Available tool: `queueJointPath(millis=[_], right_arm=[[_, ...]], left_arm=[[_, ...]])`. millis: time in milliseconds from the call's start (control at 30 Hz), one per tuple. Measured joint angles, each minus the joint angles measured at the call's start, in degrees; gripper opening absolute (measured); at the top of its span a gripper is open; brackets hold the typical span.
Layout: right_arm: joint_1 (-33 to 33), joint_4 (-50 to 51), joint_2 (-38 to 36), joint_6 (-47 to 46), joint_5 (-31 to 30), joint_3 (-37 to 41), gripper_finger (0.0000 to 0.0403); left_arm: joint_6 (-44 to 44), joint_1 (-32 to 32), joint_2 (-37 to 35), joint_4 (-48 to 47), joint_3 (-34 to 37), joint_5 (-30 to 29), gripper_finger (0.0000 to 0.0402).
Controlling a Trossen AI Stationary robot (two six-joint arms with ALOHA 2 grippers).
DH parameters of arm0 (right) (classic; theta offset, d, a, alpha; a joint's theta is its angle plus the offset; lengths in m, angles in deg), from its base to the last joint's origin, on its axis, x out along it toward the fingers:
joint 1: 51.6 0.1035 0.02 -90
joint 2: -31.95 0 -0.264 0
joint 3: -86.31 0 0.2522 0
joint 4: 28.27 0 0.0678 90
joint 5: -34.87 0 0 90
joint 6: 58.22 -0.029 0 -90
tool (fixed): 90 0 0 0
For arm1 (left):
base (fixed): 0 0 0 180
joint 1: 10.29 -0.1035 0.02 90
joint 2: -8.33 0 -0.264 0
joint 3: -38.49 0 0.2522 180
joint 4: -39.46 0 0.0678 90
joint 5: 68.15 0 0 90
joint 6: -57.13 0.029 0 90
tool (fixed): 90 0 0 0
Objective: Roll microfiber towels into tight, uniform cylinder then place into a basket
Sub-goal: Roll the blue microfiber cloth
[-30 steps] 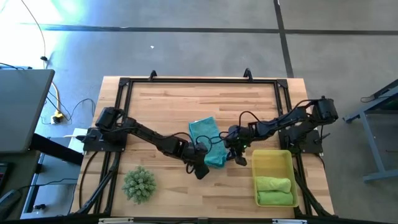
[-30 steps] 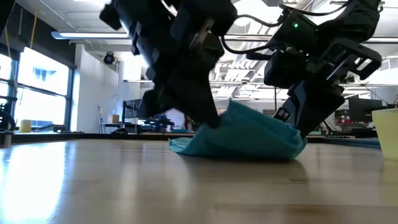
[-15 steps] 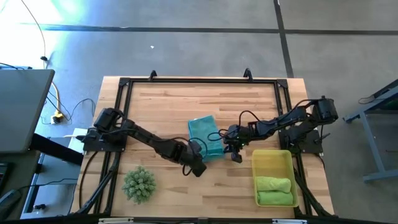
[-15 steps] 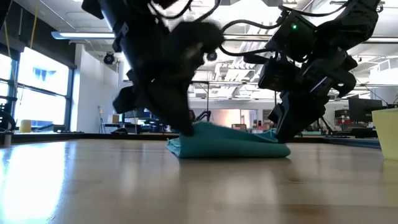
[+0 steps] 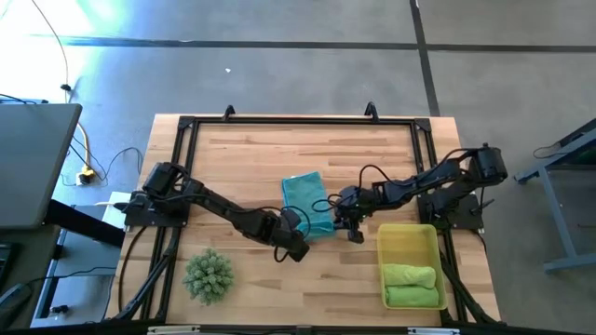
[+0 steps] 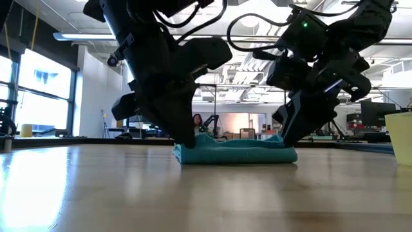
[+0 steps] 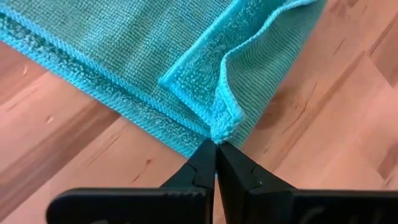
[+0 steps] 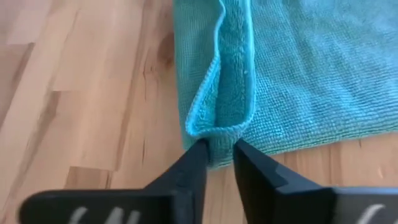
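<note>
I find the teal towel point(image 5: 305, 202) lying near the middle of the tabletop point(image 5: 242, 154), folded flat, not yet rolled. Both arms are down at its front edge. The left gripper point(image 7: 216, 144) is at the towel's front left corner, its jaws shut on the doubled hem. The right gripper point(image 8: 219, 146) sits at the front right corner; its jaws stand narrowly apart with a fold of towel just at their tips, and I cannot tell whether they grip that fold or have let it go.

The basket point(image 5: 408, 234) stands at the front right corner of the tabletop and already holds green rolled towels point(image 5: 410, 284) in its near half. A spiky green plant ball point(image 5: 208, 274) sits at the front left, well clear of the work.

Risks I judge from this position:
- Uneven hold. With one corner clamped and the other loose, any pull or turn would skew the towel, giving a cone and not an even cylinder.
- A pinch on the hem alone is shallow; the cloth may slip free once rolling begins.
- The fold raised at the right corner could be rolled in as a lump.
- The right arm works close beside the basket's rear left corner and could nudge it.
</note>
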Motion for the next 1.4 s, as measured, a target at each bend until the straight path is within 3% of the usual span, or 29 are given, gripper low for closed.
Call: queueJointPath(millis=[167, 433, 733, 1167, 1400], right_arm=[[-0.61, 3.22, -4.18, 0.02, 0.02, 0.00, 0.0106], [3.18, 2.25, -11.41, 1.21, 4.57, 0.02, 0.0112], [7.03, -1.99, -3.21, 6.26, -4.16, 0.00, 0.0112], [4.57, -3.33, 3.02, 8.02, -7.21, 0.02, 0.0112], [4.57, -3.21, 4.22, 8.85, -7.21, -0.04, 0.0112]], left_arm=[[-0.07, 0.00, 2.13, 0.67, -0.04, 0.50, 0.0001], [-0.03, 0.01, 2.96, 0.99, -0.13, 0.07, 0.0001], [0.00, 0.00, 3.07, 1.66, -0.09, -0.11, 0.0001], [0.00, 0.76, 3.19, 2.27, -0.02, -0.52, 0.0001], [5.88, 0.85, 1.74, 1.90, 0.13, 0.68, 0.0047]])
